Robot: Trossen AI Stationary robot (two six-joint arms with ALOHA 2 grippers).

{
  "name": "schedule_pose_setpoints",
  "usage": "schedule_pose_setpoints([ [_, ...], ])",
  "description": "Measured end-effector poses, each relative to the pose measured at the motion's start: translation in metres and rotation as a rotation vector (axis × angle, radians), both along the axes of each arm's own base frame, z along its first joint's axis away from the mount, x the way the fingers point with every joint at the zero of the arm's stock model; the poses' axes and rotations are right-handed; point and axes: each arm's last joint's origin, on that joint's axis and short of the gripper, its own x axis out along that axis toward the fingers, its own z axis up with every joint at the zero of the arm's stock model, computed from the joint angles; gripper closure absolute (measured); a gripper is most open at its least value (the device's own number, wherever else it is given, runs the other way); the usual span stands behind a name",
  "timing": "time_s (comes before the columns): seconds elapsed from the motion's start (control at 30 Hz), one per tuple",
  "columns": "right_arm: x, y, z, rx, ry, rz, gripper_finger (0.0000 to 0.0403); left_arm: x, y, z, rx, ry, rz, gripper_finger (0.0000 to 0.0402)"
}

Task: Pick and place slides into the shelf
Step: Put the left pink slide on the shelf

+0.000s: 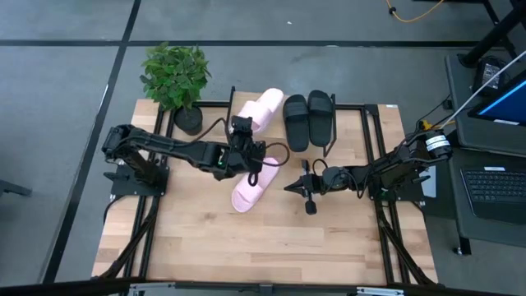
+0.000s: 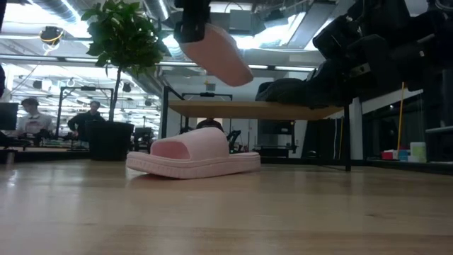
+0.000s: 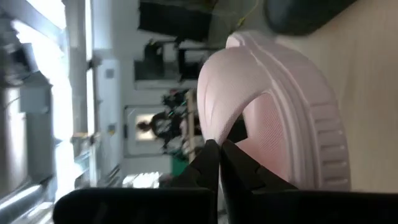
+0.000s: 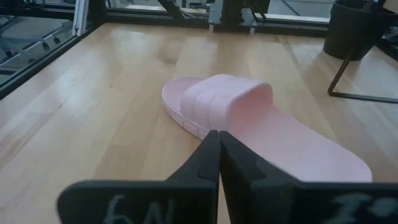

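One light pink slide [image 1: 261, 109] hangs in the air by the shelf's [image 2: 269, 110] left end, above the level of its plank, with my left gripper [image 3: 219, 144] shut on it. Two black slides [image 1: 308, 122] lie side by side on the shelf top [image 1: 349, 123]. The other pink slide [image 1: 251, 187] lies sole down on the table in front of the shelf. My right gripper [image 1: 288, 187] is shut and points level at that slide's side from the table's right; its tips [image 4: 219, 134] stand just short of it. My left gripper pinches the edge of the pink slide's wide strap [image 3: 211, 134] between its two shut fingers, coming in roughly level from the table's left and near side. The slide is lifted clear and hangs tilted, one end [image 2: 241, 74] sloping down toward the shelf top.
A potted plant [image 1: 174, 78] stands at the table's far left corner, close to the shelf's left end. Bare wooden tabletop [image 1: 271, 247] lies toward the near edge. A laptop [image 1: 497, 185] sits off the table to the right. People [image 2: 28, 117] sit in the room behind.
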Motion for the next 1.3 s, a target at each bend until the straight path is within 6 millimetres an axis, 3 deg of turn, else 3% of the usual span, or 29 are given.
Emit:
schedule_pose_setpoints([
  [0.73,0.000,0.000,0.000,0.002,-0.001,0.000,0.0393,0.004,0.046,-0.010,-0.077,0.075,0.029,0.0401],
  [1.3,0.000,0.000,0.000,0.002,0.000,-0.001,0.0393,0.002,0.050,-0.017,-0.189,0.068,-0.018,0.0401],
])
